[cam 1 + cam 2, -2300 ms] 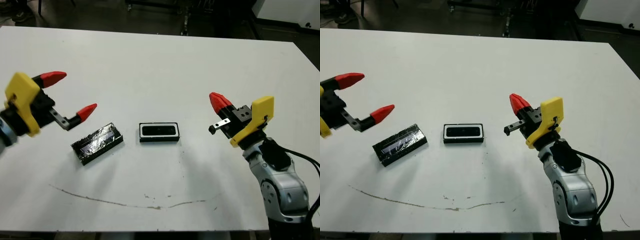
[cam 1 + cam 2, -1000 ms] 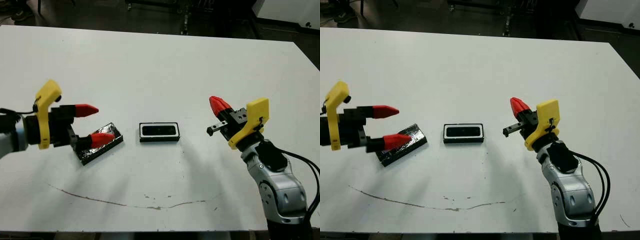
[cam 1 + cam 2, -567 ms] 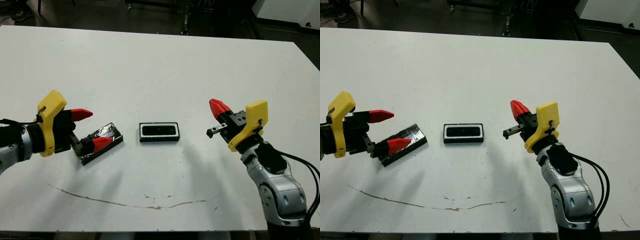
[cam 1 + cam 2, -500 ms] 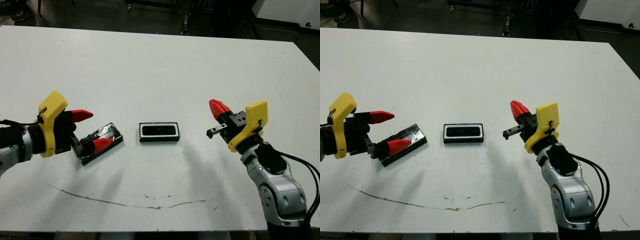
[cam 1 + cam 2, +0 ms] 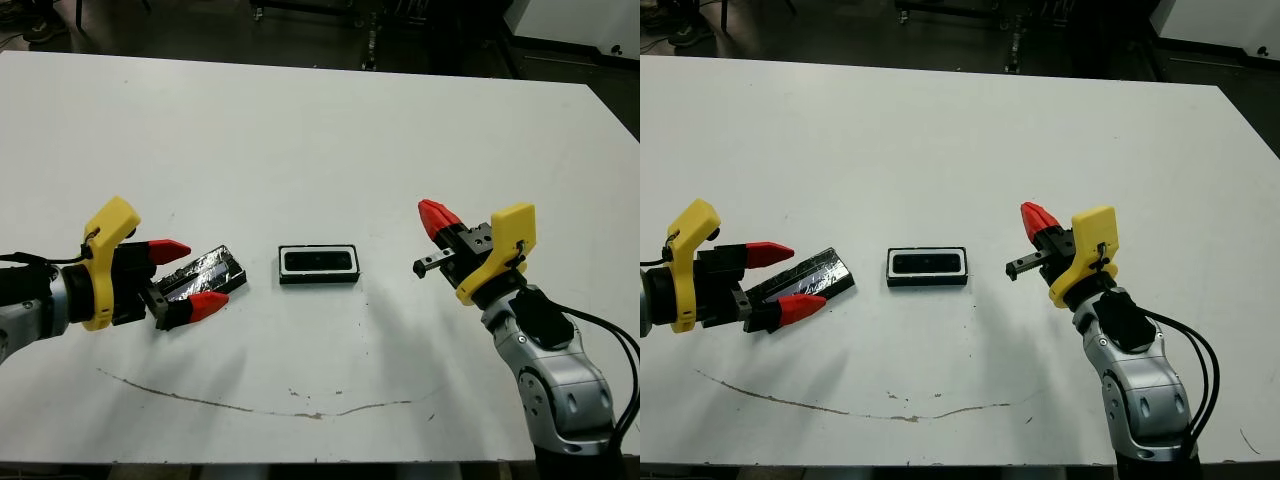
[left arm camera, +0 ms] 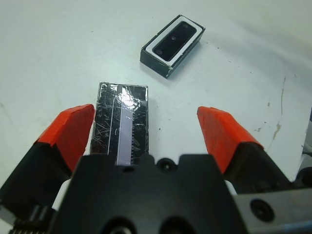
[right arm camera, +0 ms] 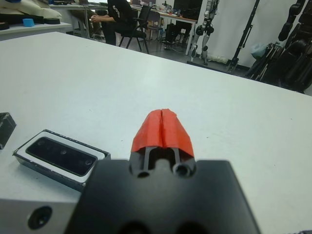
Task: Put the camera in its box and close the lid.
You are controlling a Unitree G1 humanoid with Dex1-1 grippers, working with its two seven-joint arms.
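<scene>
Left wrist view: my left gripper (image 6: 146, 131) hangs spread wide astride the lid (image 6: 122, 124), which lies flat on the table (image 5: 320, 130). I judge a clean pick needs both fingers squared to its long edges. My right gripper (image 7: 162, 129) waits pinched together. Beside the lid, the box (image 5: 318, 264) already holds the camera (image 5: 318, 262)

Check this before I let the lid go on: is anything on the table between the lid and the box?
Nothing visible is. The lid lies between the fingers of the open left claw. Only bare table separates it from the box, where the camera already sits.
</scene>
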